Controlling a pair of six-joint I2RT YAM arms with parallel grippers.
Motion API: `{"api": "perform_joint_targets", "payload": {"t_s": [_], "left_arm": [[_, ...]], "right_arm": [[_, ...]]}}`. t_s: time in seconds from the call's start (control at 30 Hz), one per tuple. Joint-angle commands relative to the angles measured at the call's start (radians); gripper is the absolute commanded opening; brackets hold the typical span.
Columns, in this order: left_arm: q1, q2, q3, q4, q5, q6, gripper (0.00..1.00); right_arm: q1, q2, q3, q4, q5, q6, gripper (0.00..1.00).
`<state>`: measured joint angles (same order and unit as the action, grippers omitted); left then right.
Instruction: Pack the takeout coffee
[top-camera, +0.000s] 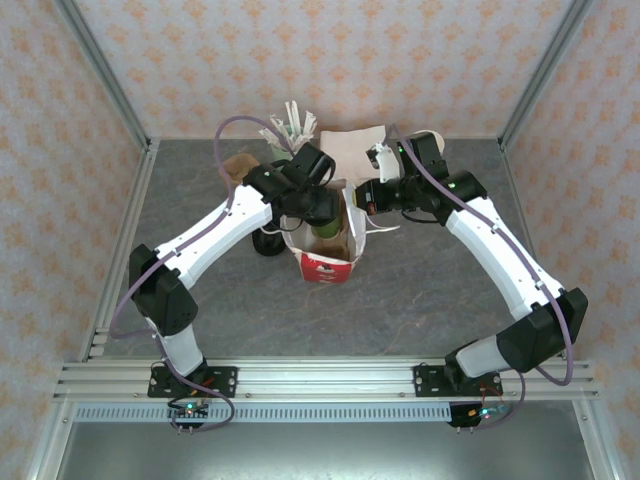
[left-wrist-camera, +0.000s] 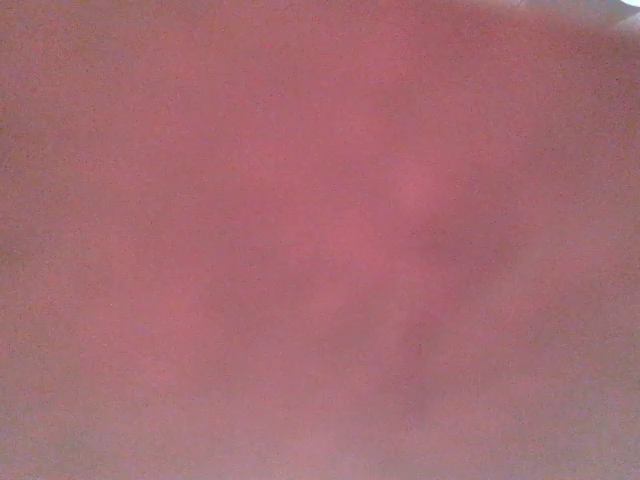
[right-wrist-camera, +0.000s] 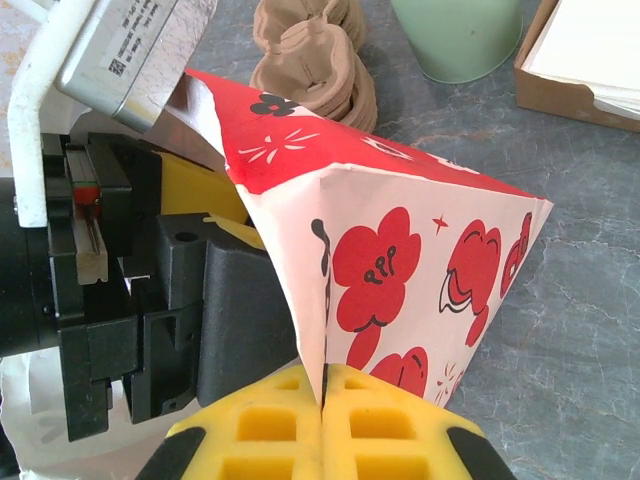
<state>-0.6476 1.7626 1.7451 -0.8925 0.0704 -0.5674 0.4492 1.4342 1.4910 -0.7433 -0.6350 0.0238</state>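
One red-flowered paper bag (right-wrist-camera: 400, 260) on the counter (right-wrist-camera: 580, 300). Beyond the bag: one pale green container (right-wrist-camera: 470, 35), one cardboard box (right-wrist-camera: 560, 88), two brown pulp pieces (right-wrist-camera: 315, 85).

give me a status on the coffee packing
Right gripper shut on paper bag rim, holding it open. Left gripper down in the bag mouth, jaws hidden. Takeout coffee seems to sit under it. Nothing seen in the way.
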Motion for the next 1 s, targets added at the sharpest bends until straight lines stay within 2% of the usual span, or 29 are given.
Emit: {"api": "perform_joint_targets", "payload": {"t_s": [0.0,0.53,0.97], "left_arm": [[0.010,0.013,-0.007,0.051,-0.035,0.012,0.51],[0.022,0.077,-0.036,0.159,-0.053,-0.019,0.50],[0.021,0.116,-0.061,0.209,-0.003,-0.039,0.50]], "right_arm": [[0.008,0.003,-0.004,0.010,0.006,-0.006,0.03],[0.008,0.026,-0.014,-0.003,-0.012,0.048,0.03],[0.006,0.025,-0.045,-0.030,0.021,0.087,0.03]]}}
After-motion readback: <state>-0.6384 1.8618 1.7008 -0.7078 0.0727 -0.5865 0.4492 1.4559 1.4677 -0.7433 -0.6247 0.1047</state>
